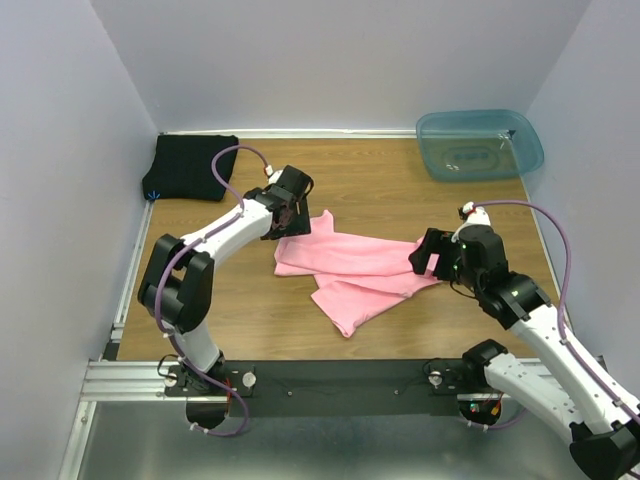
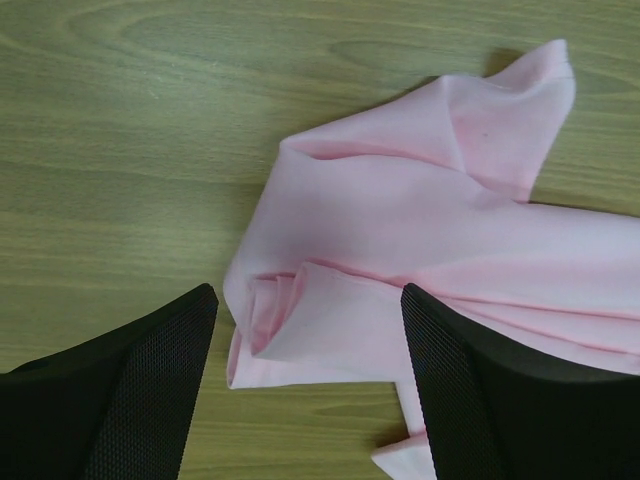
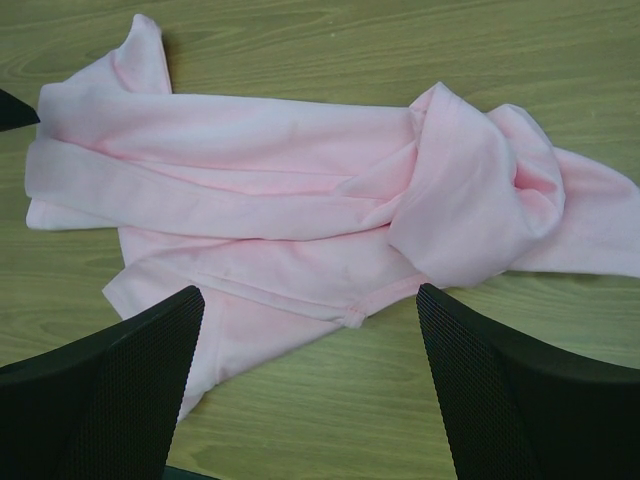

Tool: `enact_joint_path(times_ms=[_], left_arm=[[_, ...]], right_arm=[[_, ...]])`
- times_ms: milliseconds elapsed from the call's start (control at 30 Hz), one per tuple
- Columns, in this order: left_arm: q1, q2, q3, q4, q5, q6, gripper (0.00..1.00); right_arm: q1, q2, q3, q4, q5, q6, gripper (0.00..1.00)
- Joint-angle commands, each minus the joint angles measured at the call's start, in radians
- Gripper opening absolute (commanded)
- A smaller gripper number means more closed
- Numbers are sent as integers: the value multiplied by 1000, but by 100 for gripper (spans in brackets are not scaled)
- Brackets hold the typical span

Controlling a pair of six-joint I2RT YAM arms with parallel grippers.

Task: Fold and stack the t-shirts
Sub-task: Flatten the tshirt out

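Folded black cloth t-shirt [image 1: 193, 167]: far-left corner of the wooden bench [image 1: 380, 190]. Left pincer [image 2: 310, 300]: open above the left edge of the crumpled light pink cloth t-shirt [image 1: 355, 270], which lies mid-bench; contact possibly none. Right pincer [image 3: 310, 300]: open above its bunched right end. Translucent blue-green plastic bin [image 1: 480, 143]: far-right corner, visible in the top view only.

Wooden table [image 1: 380, 195]: crumpled pink t-shirt [image 1: 350, 265] at centre, black t-shirt [image 1: 190, 167] far left, blue-green bin [image 1: 478, 172] far right.
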Motion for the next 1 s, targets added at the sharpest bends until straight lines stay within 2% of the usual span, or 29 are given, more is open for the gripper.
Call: enact_joint_path(times_ms=[0,200,333,467,633,967], left_arm=[[33,26,5,-24,21,-6,81],[22,-38,-50,0,50,-259,81],[-27,-49,-38,-66,-54,-457,77],[-46,3,28,-155,-79,-589,76],[-46,32,35,-203,-85,-683,67],[-39,103,68,-186,-96,-718,59]], right_arm=[[-2,-4,6,-19,-18,-3,95],[-2,-18,-8,-17,-13,10,95],[0,-21,-13,-16,-24,32,95],[-2,-33,-23,-16,-32,29,95],[-2,-61,-34,-17,-32,24,95],[-2,-72,-34,-17,-47,15,95]])
